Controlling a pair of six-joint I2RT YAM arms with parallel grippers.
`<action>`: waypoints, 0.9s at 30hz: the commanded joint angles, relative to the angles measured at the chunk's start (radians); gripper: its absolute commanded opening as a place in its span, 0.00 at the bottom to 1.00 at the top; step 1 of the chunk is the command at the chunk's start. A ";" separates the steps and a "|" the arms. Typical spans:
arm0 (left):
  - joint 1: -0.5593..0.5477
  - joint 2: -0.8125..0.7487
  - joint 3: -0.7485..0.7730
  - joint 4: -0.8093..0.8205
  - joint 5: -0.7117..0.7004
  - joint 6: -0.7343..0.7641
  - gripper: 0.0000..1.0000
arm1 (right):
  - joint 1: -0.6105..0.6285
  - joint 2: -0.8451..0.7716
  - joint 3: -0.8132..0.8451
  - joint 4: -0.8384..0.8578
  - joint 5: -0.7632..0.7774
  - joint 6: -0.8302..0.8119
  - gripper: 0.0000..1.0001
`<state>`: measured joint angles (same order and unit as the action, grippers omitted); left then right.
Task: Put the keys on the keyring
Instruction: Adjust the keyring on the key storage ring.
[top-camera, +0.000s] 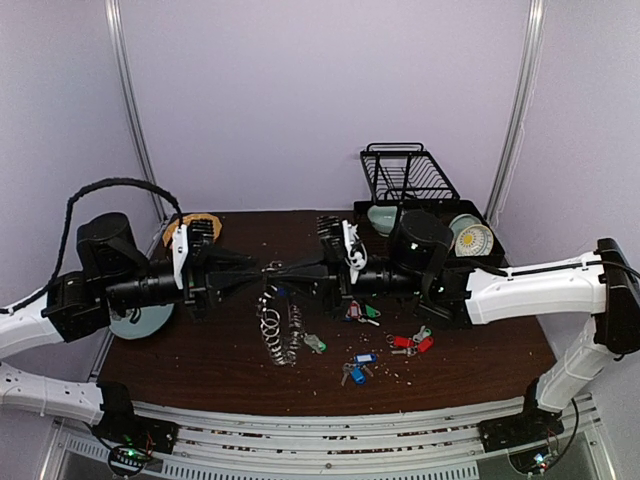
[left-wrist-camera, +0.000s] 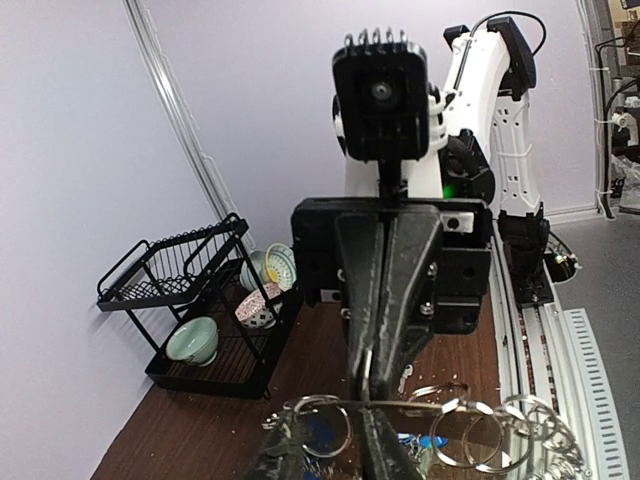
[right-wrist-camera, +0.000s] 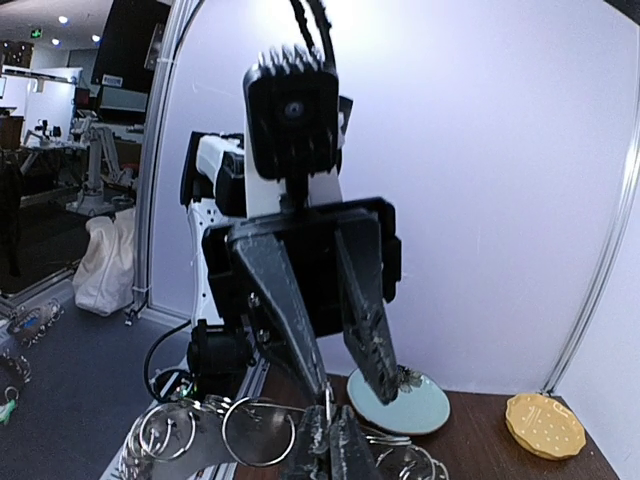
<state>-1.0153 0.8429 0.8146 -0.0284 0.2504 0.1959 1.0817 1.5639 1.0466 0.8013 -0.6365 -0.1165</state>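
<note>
The right gripper (left-wrist-camera: 366, 385) is clenched on a top link of the keyring (top-camera: 279, 335), which hangs at the middle of the table (top-camera: 200, 345) with its lower loops free in the air. The left gripper (right-wrist-camera: 356, 388) faces it, fingers parted and grasping nothing (one finger may brush a ring). Most of the keys (top-camera: 360, 360) lie loose at three to five o'clock of the ring. I can make out a green-tagged key and a blue one that seem threaded, so by my judgement part of the work is done.

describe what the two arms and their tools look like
The left arm and right arm have white shells and black joints. The left tool and right tool are black, each with two tapered fingers. A black cable loops above the left arm.
</note>
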 joint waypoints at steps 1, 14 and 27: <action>-0.003 0.030 0.029 0.078 0.059 -0.001 0.22 | 0.008 -0.017 -0.010 0.215 0.024 0.076 0.00; -0.003 0.054 0.037 0.150 0.073 -0.015 0.18 | 0.013 -0.010 -0.001 0.182 0.025 0.050 0.00; -0.002 0.008 0.010 0.140 0.097 -0.009 0.20 | 0.012 -0.022 0.009 0.131 0.014 0.014 0.00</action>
<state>-1.0149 0.8646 0.8181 0.0628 0.3210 0.1917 1.0889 1.5635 1.0367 0.9230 -0.6254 -0.0872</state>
